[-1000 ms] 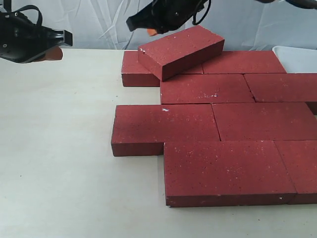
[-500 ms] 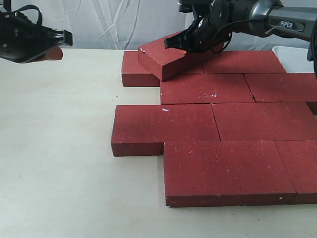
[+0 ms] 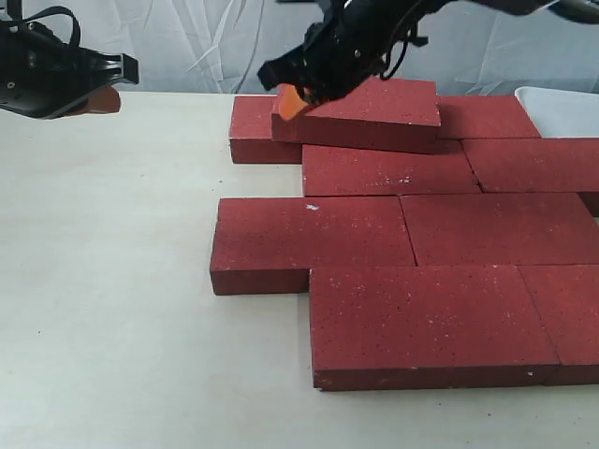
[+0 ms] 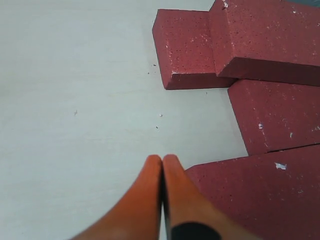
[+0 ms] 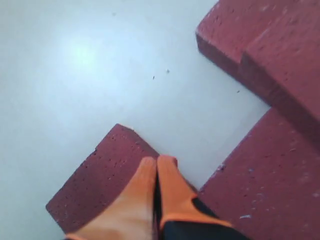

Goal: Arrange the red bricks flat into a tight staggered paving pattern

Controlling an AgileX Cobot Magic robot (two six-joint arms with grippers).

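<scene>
**Workpiece.** The red bricks are mostly laid flat in staggered rows. One loose brick is not seated. It lies on top of the far row, overlapping the laid bricks beneath it.

**Handling estimate.** I judge each brick to be heavy, fully rigid and rough-faced. That means good friction under the pads, no give, and corners liable to chip if dropped. A brick looks too wide to span across its face. I would take hold across the thin dimension, at a free end or long edge, close to mid-length so the weight does not twist in the grip. Alternatively, I would push it by an end face.

**Right gripper**. The orange fingers are pressed together with nothing between them. The tips sit at the loose brick's end and, in the wrist view, over one brick corner. Whether they bear on the brick I cannot tell.

**Left gripper**. Its fingers are likewise pressed together and empty. It hangs over the bare table, well apart from the loose brick, with the nearest laid bricks ahead of and beside its tips.

**Surroundings.** A white tray sits beyond the loose brick's far end, away from the right fingertips.
</scene>
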